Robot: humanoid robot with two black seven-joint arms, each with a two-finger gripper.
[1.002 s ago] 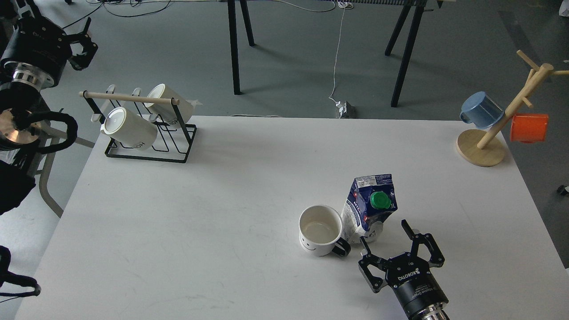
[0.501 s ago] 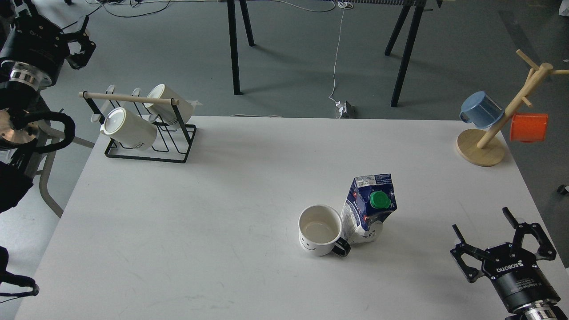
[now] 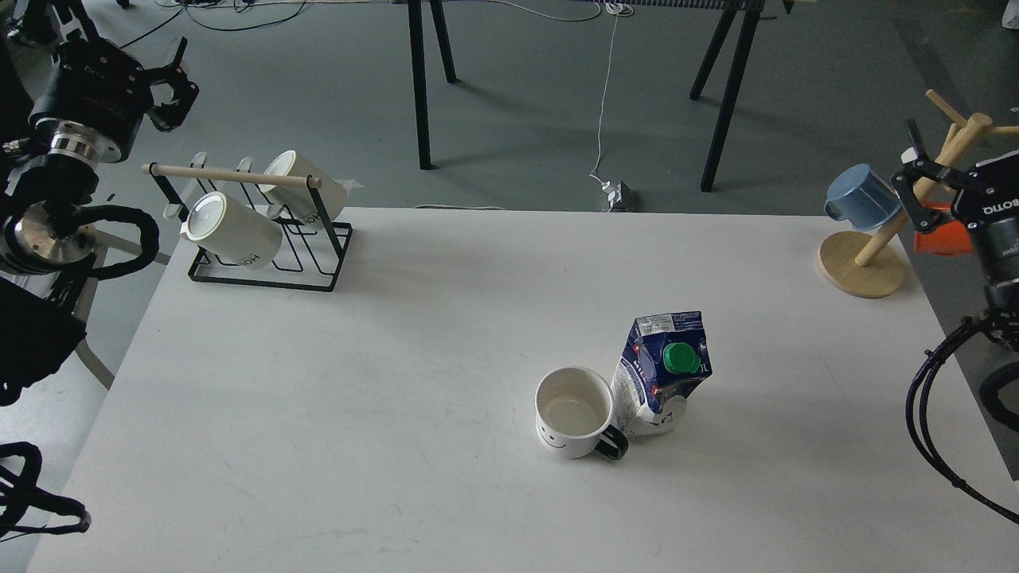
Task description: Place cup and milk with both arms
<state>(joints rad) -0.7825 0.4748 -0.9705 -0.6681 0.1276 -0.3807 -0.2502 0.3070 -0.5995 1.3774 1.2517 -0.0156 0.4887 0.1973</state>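
The cup (image 3: 573,411) stands upright on the white bench (image 3: 398,382), right of its middle, and the milk (image 3: 662,372) stands just beside it on the right, touching or nearly so. Both arms are well away from them: the left tool (image 3: 171,83) hangs off the far left corner above the mug rack (image 3: 255,227), fingers spread and empty. The right tool (image 3: 927,187) sits by the wooden mug tree (image 3: 892,231) at the right edge; it is open and empty.

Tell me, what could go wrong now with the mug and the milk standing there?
The milk looks dented and stands right against the cup, so nudging one could topple the other. The right pincer hangs close to the blue cup on the wooden stand and might knock it.
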